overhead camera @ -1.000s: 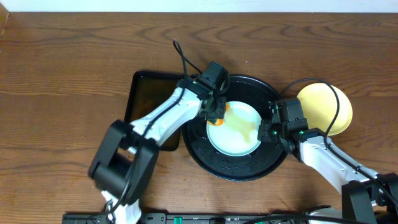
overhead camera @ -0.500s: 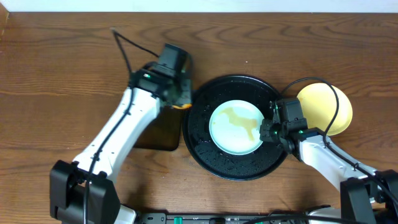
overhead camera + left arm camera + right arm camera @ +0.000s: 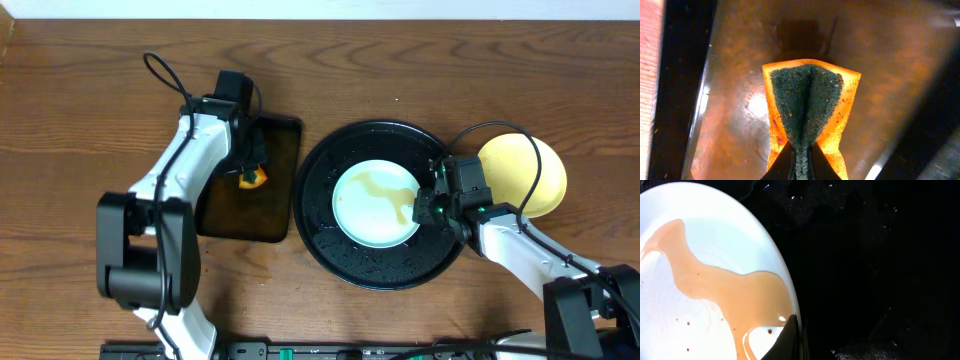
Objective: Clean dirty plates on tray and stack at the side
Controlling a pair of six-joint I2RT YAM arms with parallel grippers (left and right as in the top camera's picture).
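A pale mint-blue plate [image 3: 375, 204] with a brownish watery smear lies in the round black tray [image 3: 340, 255]. My right gripper [image 3: 428, 209] is shut on the plate's right rim; in the right wrist view one dark finger [image 3: 790, 337] lies over the rim of the plate [image 3: 705, 280]. A pale yellow plate [image 3: 522, 172] lies on the table right of the tray. My left gripper [image 3: 250, 170] is shut on an orange sponge [image 3: 251, 179] with a dark green scouring face [image 3: 805, 100], held over the rectangular dark tray [image 3: 250, 215]. No third plate shows.
The rectangular tray [image 3: 740, 75] is wet and glossy brown under the sponge. The round tray's floor [image 3: 880, 255] is wet with droplets. Cables loop above both arms. Bare wooden table lies all around.
My left arm has swung left with the sponge, from the plate in the round tray to above the rectangular tray. The right gripper has kept its hold on the plate's rim.
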